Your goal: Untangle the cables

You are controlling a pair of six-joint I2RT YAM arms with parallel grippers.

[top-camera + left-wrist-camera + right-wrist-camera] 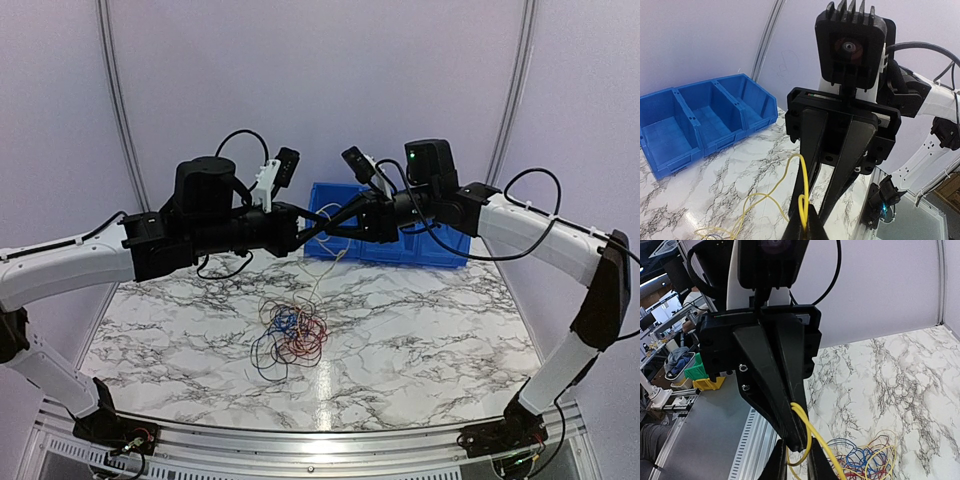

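Both arms are pictured meeting tip to tip above the marble surface, in front of a blue bin of three compartments set at its far edge. The jaws of the left gripper are pressed together on a yellow cable, which is bent into a small loop at the pinch and held clear of the surface. The jaws of the right gripper are set close on either side of that loop with a narrow gap between them; whether the cable is clamped by them cannot be told. The yellow cable is trailed down to the other cables, red, blue, orange and dark, which are seen heaped in curling loops on the middle of the surface.
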